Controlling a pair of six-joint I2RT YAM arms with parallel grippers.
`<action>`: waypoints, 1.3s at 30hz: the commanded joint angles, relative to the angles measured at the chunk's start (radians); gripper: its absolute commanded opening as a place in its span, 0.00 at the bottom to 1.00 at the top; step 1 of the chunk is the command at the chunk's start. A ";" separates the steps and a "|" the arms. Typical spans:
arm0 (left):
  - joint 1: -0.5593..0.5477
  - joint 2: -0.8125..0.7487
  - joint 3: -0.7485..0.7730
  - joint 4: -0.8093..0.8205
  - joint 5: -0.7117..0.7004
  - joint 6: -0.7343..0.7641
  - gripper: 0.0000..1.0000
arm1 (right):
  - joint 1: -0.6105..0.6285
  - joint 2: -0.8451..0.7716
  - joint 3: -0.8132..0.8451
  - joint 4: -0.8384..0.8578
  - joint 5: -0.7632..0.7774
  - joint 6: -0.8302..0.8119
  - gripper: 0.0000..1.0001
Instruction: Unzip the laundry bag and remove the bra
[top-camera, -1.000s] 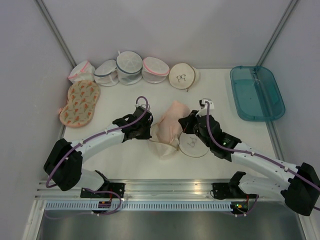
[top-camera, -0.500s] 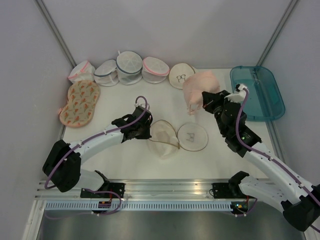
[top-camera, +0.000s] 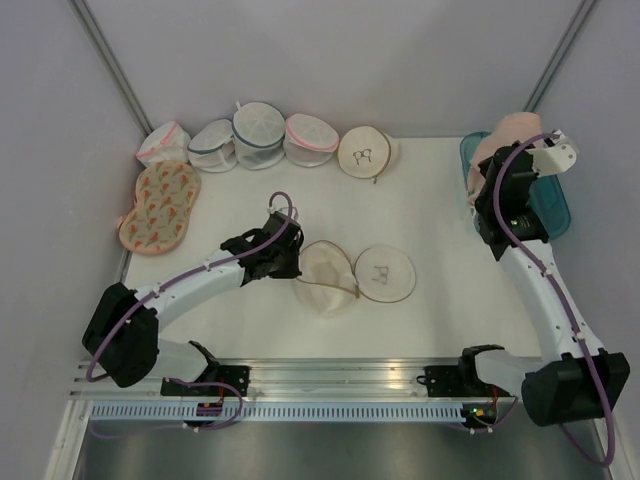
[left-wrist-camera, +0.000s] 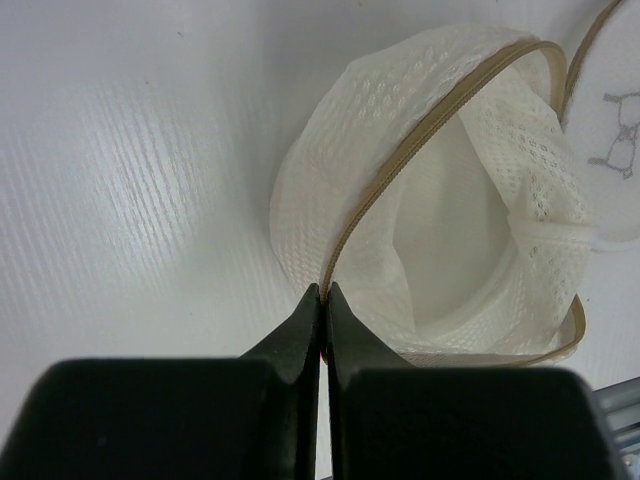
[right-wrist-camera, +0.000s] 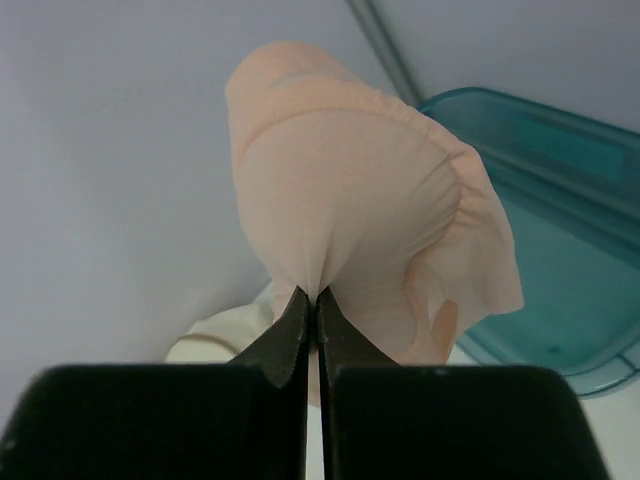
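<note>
Carried from centre to the upper right, the bra (top-camera: 505, 133) is pinched by the right gripper (right-wrist-camera: 312, 296) over the teal tray (top-camera: 545, 205). The laundry bag (top-camera: 328, 282) lies unzipped at centre frame, its rim nipped by the left gripper (left-wrist-camera: 323, 291).

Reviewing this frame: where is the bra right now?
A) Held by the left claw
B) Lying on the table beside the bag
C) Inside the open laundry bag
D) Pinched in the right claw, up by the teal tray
D: the right claw is shut on the peach bra in the air beside the teal tray, and the unzipped laundry bag shows only an empty interior.
</note>
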 joint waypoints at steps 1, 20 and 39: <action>0.008 -0.039 0.023 -0.015 0.001 -0.006 0.02 | -0.128 0.072 0.056 -0.025 0.035 -0.022 0.00; 0.023 -0.060 0.034 -0.056 0.004 0.006 0.02 | -0.331 0.523 0.162 0.036 0.037 -0.019 0.00; 0.031 -0.052 0.005 -0.018 0.025 -0.008 0.02 | -0.074 0.211 -0.036 -0.022 -0.436 -0.103 0.77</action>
